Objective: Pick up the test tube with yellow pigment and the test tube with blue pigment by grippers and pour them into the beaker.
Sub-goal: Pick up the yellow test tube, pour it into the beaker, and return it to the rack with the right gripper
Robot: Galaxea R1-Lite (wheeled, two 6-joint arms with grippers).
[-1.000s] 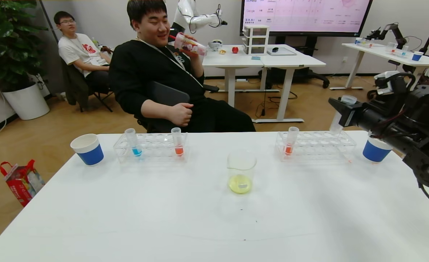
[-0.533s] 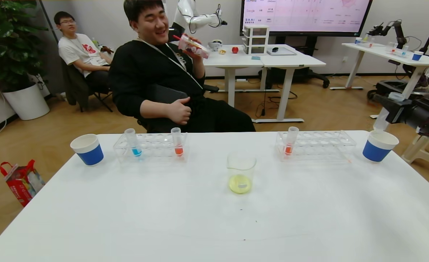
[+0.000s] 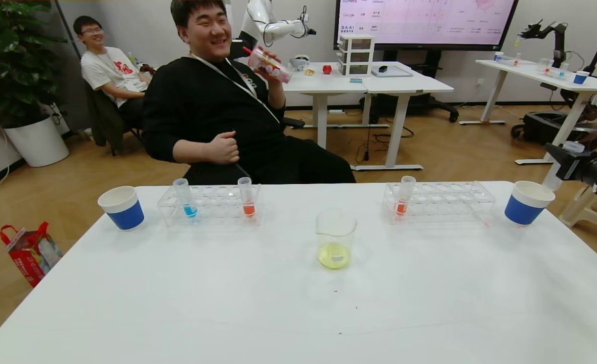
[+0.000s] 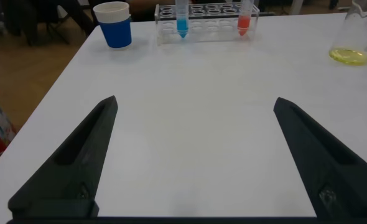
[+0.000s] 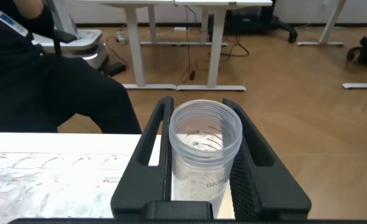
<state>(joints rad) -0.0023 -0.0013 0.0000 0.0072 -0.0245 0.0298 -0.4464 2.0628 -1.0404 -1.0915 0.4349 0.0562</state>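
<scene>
Beaker (image 3: 335,239) with yellow liquid stands mid-counter; my right tool (image 3: 564,161) is clamped on an emptied clear tube (image 5: 205,152) off the counter's right edge.

My right tool holds that tube upright just beyond the blue-and-white paper cup (image 3: 528,202) at the right end of the counter (image 3: 298,303); both fingers press its sides, and I see no pigment left in it. My left tool (image 4: 196,155) hangs low over the near left part of the counter with its fingers wide apart, holding nothing. The test tube with blue pigment (image 3: 184,198) stands in the left rack (image 3: 210,205), with 1 orange-red tube (image 3: 247,197) at that rack's other end. Another orange-red tube (image 3: 404,195) stands in the right rack (image 3: 439,202).
</scene>
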